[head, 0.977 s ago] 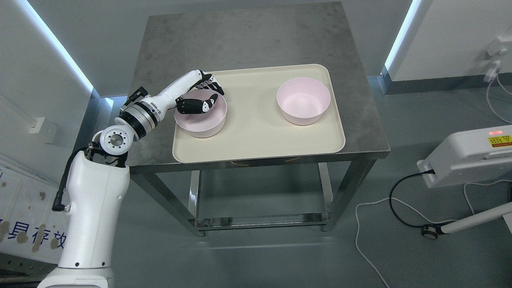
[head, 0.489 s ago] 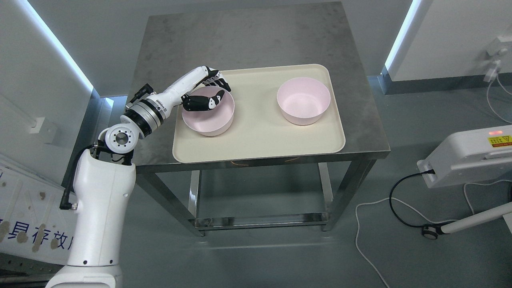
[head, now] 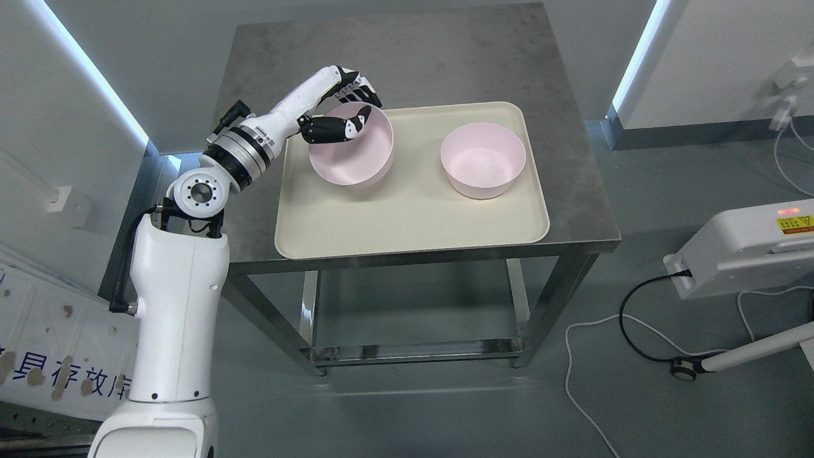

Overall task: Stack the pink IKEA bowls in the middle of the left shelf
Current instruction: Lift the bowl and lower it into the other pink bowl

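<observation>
1. Nearest the camera, the white left arm rises from the lower left, in front of the cream rectangular plastic tray [head: 407,216], and reaches up past the tray's left edge.
2. The cream tray lies on the grey steel table [head: 572,184] and covers most of the table's front half.
3. Over the tray's back left corner, the left hand [head: 343,111] holds the lifted pink round bowl [head: 353,156] by its rim: the black thumb [head: 334,129] lies inside the bowl, the other fingers [head: 361,89] curl over the outside of the rim.
4. The lifted bowl is tilted, with its opening turned toward the arm, and a faint shadow shows on the tray beneath it.
5. A 2nd pink round bowl [head: 483,159] sits upright on the tray's right half, apart from the held one.
6. Behind the tray, the table top is bare grey metal.
7. To the right of the tray, on the floor, stand a white machine [head: 744,251] and black and white cables [head: 626,331].
</observation>
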Motion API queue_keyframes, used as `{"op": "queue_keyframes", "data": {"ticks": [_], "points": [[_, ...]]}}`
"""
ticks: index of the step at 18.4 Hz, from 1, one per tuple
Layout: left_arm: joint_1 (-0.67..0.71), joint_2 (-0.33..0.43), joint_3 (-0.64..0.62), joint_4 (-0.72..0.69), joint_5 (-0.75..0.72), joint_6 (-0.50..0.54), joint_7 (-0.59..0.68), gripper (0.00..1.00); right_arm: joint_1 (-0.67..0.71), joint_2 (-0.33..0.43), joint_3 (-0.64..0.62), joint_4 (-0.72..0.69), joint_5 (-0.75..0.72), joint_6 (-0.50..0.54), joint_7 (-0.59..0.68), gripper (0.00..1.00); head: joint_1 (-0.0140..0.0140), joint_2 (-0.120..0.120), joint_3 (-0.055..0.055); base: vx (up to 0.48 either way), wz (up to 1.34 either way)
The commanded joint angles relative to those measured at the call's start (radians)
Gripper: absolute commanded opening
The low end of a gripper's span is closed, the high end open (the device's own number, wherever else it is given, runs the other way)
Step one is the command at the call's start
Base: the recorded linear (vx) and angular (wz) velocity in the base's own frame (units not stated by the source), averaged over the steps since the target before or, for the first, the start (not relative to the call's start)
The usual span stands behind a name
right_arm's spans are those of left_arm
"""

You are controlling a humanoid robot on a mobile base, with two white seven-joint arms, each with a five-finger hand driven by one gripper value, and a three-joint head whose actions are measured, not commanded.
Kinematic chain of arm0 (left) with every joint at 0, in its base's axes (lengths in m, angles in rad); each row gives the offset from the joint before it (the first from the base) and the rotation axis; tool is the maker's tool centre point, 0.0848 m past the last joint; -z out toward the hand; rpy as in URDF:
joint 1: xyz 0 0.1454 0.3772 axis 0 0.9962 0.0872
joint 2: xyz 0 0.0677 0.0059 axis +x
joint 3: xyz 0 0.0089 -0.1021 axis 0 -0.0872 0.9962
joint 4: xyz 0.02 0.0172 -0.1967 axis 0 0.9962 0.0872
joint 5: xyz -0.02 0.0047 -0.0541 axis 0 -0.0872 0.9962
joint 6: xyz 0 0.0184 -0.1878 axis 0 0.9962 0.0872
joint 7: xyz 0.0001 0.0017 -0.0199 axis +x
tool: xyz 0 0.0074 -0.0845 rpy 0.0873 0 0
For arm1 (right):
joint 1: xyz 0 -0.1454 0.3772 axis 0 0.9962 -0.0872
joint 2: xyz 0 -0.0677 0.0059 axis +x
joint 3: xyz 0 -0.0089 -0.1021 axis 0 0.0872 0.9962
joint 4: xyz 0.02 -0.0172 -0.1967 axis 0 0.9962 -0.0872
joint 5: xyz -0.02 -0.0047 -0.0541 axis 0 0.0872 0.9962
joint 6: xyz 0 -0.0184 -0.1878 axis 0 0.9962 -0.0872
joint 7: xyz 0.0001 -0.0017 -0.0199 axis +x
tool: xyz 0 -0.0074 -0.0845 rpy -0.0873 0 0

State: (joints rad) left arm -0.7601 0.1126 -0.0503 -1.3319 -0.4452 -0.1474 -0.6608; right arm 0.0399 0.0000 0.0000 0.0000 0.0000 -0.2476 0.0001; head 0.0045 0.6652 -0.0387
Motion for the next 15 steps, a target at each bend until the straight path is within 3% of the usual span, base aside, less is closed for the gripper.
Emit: {"op": "queue_keyframes", "data": {"ticks": [1,8,12,15], "points": [[-0.116,-0.095,-0.060,-0.018,-0.003,0.043,-0.013,0.00,0.000,-0.017,-0.005,-0.017,-0.002,0.001,0.000,1.00,0.0000,0.000,0.000,0.000,0.00],[-0.145,-0.095,-0.414,0.008,0.003,0.095,0.047,0.00,0.000,-0.017,-0.005,-0.017,-0.002,0.001,0.000,1.00,0.0000,0.000,0.000,0.000,0.00],[-0.148,-0.095,-0.508,0.060,0.008,0.094,0.107,0.01,0.000,-0.017,-0.005,-0.017,-0.002,0.001,0.000,1.00,0.0000,0.000,0.000,0.000,0.00],[-0.150,-0.095,-0.507,0.124,0.008,0.083,0.142,0.01,0.000,-0.017,-0.005,-0.017,-0.002,0.001,0.000,1.00,0.0000,0.000,0.000,0.000,0.00]]}}
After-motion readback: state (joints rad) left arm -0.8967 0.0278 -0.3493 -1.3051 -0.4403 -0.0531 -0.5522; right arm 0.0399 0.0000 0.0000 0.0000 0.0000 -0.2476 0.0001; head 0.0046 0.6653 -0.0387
